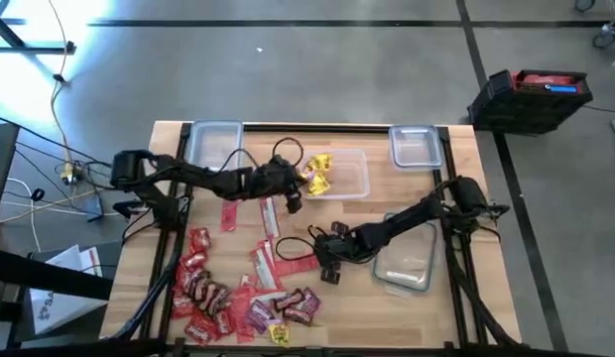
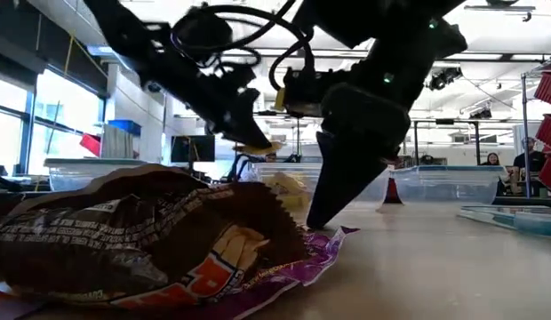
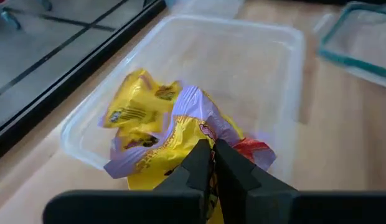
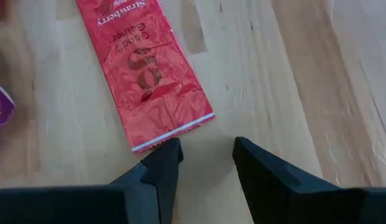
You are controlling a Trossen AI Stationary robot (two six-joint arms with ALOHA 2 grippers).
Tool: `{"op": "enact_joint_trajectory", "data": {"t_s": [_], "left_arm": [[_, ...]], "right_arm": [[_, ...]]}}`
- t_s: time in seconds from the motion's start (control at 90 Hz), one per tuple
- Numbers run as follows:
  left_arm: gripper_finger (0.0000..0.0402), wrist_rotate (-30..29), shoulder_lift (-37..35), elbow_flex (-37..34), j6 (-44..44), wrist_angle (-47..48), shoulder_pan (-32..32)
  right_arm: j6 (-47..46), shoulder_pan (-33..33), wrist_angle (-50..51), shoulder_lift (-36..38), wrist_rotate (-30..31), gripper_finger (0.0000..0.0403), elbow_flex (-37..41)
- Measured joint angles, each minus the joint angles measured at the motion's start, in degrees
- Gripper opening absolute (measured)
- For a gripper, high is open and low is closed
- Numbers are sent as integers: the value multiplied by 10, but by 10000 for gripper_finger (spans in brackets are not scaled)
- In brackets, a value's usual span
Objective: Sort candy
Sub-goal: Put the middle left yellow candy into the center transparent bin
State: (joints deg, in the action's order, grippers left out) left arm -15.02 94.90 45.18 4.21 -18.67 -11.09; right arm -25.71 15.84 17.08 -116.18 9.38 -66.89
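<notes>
Left gripper (image 1: 309, 178): reaches from the table's left edge to the open tub (image 1: 352, 159) at the table's middle back, fingers (image 3: 233, 174) pinched tight on a yellow packet (image 3: 180, 134) at the tub's near-left corner.

Yellow packets (image 1: 317, 174): a small crumpled heap inside that tub, bunched at its left end (a scrap of red wrapper (image 3: 252, 149) shows among them in the left wrist view).

Right gripper (image 4: 205, 163): low over bare wood near the table's centre, jaws parted a little and empty, tips just short of the end of a flat red packet (image 4: 143, 68).

Red packet: lies flat on the wood, printed "Strawberry", untouched; one finger tip sits just beside its sealed white edge.

Candy pile (image 1: 238, 297): spread across the front-left of the table, mostly red packets, with purple-pink ones and dark brown bars (image 1: 303, 307) toward the front centre; a few long red packets lie loose between the pile and the tub.

Foreground, low view: a brown bar wrapper (image 2: 142, 236) over a purple wrapper (image 2: 293, 267) fills the near left, the dark right gripper standing just behind them.

Other tubs: one at the back-left corner (image 1: 213, 144), one at the back right (image 1: 417, 147), one at the right beneath the right arm (image 1: 407, 263); whether anything lies in them cannot be told.

Table (image 1: 506, 297): light wood planks.
</notes>
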Motion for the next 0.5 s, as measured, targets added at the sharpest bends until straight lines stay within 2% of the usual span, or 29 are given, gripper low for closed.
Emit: {"op": "enact_joint_trajectory", "data": {"t_s": [0.267,0.5], "left_arm": [[0,41,40,31,-13,-10,-40],[0,35,81,54,11,-53,-47]], "right_arm": [[22,-21,-16,0,-38,130,2],[17,-22,-32,0,-34,130,2]]}}
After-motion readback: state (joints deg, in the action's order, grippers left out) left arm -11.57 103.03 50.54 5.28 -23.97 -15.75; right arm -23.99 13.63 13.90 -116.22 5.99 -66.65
